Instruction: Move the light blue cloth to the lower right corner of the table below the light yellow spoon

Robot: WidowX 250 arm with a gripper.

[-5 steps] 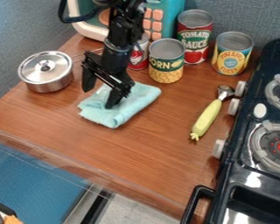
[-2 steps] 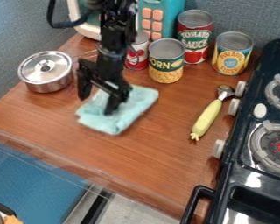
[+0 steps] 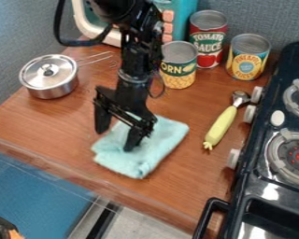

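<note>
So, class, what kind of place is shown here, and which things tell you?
Probably a toy kitchen set up beside a robot arm. The clues are the small stove with its burners, the lidded metal pot, and the food cans, such as the corn and tomato sauce.

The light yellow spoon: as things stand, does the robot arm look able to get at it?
Probably yes. The spoon lies uncovered, with bare table between it and the cloth under the spread fingers. Its metal end sits near the stove knobs, which could crowd a grasp there.
</note>
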